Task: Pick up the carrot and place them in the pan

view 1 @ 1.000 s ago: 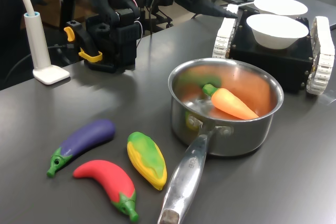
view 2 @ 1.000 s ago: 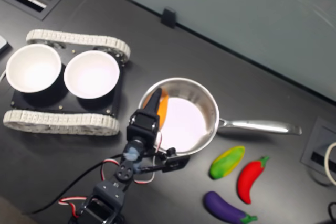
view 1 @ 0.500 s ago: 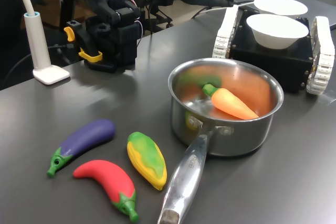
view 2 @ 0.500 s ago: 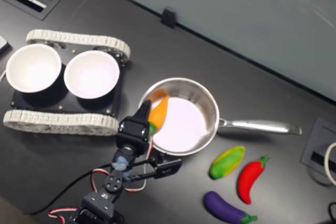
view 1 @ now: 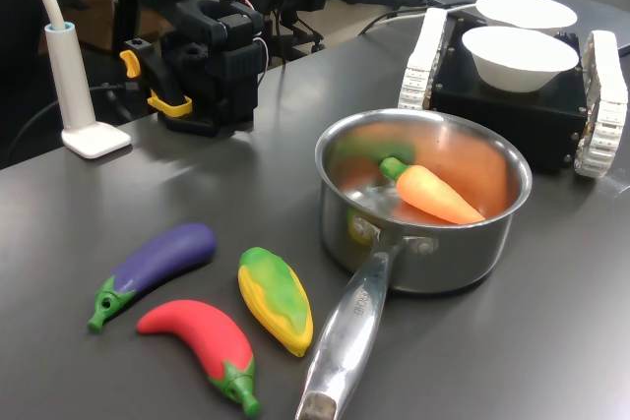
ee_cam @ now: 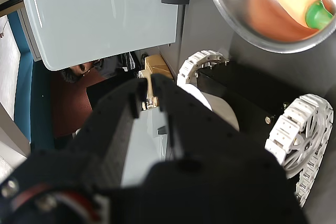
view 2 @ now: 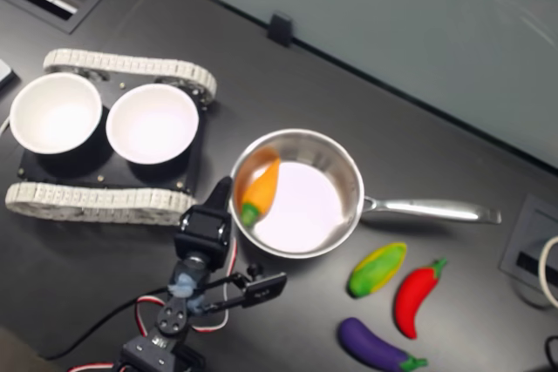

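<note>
The small glossy orange toy carrot [view 2: 261, 186] lies inside the round shiny steel saucepan [view 2: 344, 176], just beyond the empty black gripper [view 2: 221, 193], whose jaws sit nearly together.

Carrot [view 1: 436, 194] lies in the pan [view 1: 492, 243] — bowls [view 1: 519, 56] behind it.

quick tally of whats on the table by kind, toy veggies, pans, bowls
Toy vegetables: 4, namely the carrot in the pan, the eggplant, the chili and the corn-like toy
Pans: 1, the pan
White bowls: 2, near bowl and far bowl, both on the tracked base
Total: 7
</note>
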Controlling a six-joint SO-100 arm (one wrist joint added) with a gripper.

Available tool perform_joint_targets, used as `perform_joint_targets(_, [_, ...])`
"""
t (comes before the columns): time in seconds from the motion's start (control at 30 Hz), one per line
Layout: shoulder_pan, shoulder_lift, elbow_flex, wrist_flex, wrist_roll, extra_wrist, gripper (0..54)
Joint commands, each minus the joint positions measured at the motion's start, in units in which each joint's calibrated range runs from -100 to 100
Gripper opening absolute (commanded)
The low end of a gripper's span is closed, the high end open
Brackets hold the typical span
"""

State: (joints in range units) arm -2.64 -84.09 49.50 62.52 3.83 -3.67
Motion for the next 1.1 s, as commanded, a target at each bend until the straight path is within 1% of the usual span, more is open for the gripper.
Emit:
perform_joint_targets(0.0, [0.12, -2.92, -3.84, 1.83, -0.10, 0.90, 0.1])
perform_joint_targets(0.2, [0.58, -5.62, -3.11, 5.33, 0.00, 0.82, 0.1])
perform_joint_targets(0.67, [1.38, -11.10, 3.88, 12.24, 0.59, 0.82, 0.1])
perform_joint_targets(0.87, [2.07, -11.35, 7.15, 15.14, 0.78, 0.82, 0.1])
perform_joint_targets(1.07, [3.21, -11.35, 12.79, 16.50, 0.59, 0.90, 0.1])
